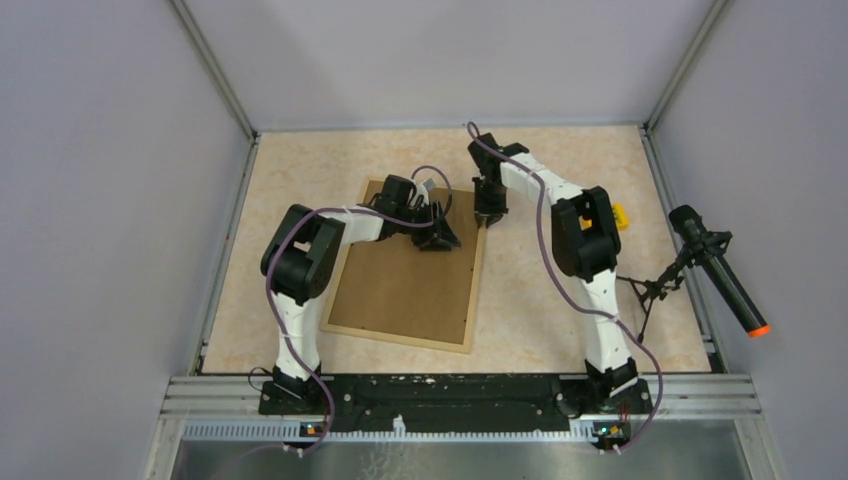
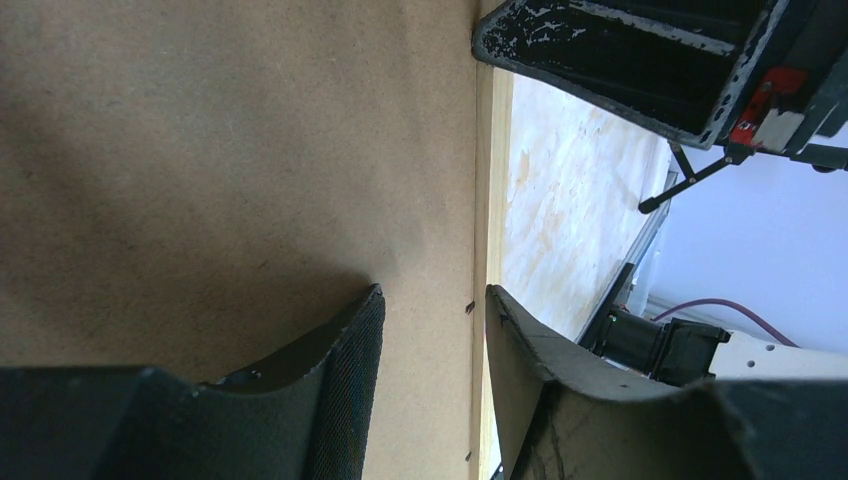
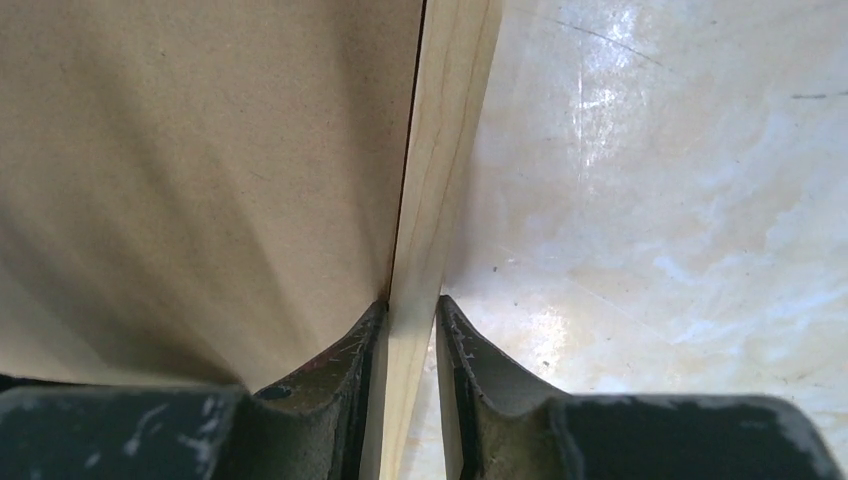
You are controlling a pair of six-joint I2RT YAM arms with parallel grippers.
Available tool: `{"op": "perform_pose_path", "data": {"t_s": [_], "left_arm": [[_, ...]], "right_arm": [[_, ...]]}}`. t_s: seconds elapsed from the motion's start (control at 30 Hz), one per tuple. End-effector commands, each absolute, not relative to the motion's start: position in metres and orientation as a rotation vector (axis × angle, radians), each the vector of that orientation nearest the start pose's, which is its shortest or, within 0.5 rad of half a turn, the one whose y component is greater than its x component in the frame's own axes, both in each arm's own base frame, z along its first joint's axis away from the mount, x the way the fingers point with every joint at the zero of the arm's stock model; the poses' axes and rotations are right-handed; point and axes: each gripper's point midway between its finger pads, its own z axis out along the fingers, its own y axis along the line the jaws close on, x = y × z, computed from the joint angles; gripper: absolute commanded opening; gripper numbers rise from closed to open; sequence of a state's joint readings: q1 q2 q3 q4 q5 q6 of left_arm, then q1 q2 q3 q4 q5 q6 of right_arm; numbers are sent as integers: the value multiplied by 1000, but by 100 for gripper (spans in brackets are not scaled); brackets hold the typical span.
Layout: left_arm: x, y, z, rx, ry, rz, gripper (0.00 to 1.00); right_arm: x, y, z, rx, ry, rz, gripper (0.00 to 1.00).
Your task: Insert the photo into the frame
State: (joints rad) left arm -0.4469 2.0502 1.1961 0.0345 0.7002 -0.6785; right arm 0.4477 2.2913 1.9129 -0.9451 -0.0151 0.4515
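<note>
Two grippers are seen at the far right part of the frame [image 1: 405, 285], which is laid flat on the beige, marble-patterned table [image 1: 560, 300] with its back turned up. Only the brown backing board [image 2: 200, 150] and the light wooden rail [image 3: 450, 120] around it are shown. The front side is turned down and hidden, so it cannot be told whether a print is inside.

The left gripper [image 1: 440, 235] is held low over the board near the frame's right edge. In the left wrist view its jaws are parted. One of its fingers [image 2: 345, 370] is placed above the board, with a strip of board showing between it and the rail. The other finger [image 2: 530, 380] is placed at the rail's outer side, toward the bare table. Nothing is gripped by it.

The right gripper [image 1: 489, 213] is set at the right rail near the far corner, just beside the left gripper. In the right wrist view the rail is seen running between the two fingers. The inner finger [image 3: 345, 375] is pressed against the board side and the outer finger [image 3: 475, 375] against the table side, so the rail is pinched.

A small yellow object [image 1: 621, 215] is partly hidden behind the right arm. A black microphone [image 1: 715, 268] with an orange tip is mounted on a small stand at the table's right edge, well apart from the frame.
</note>
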Motion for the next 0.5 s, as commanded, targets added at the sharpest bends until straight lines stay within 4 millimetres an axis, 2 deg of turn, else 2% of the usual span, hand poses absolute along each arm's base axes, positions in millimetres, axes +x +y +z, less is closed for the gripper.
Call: {"op": "perform_pose_path", "data": {"t_s": [0.0, 0.03, 0.1, 0.13, 0.2, 0.27, 0.33, 0.37, 0.4, 0.47], "left_arm": [[321, -281, -31, -24, 2830, -1033, 50], [321, -281, -32, -24, 2831, -1032, 51], [321, -281, -31, -15, 2834, -1026, 51], [322, -281, -31, -7, 2832, -1012, 50], [323, -281, -23, 32, 2820, -996, 51], [329, -285, -3, 95, 2774, -995, 53], [336, -287, 28, 167, 2709, -992, 57], [339, -288, 50, 211, 2664, -995, 59], [338, -284, 63, 237, 2657, -971, 63], [332, -276, 89, 282, 2611, -948, 69]], "right_arm": [[379, 168, -57, 67, 2987, -435, 22], [374, 166, -67, 65, 2987, -495, 23], [372, 168, -68, 77, 2964, -519, 24], [373, 170, -66, 82, 2960, -490, 24], [378, 185, -51, 65, 3023, -321, 28], [393, 220, -16, -28, 3020, 67, 34], [407, 238, 29, -110, 2947, 328, 44], [415, 240, 51, -151, 2895, 395, 56], [423, 237, 68, -208, 2839, 423, 62], [441, 224, 92, -298, 2725, 399, 68]]}}
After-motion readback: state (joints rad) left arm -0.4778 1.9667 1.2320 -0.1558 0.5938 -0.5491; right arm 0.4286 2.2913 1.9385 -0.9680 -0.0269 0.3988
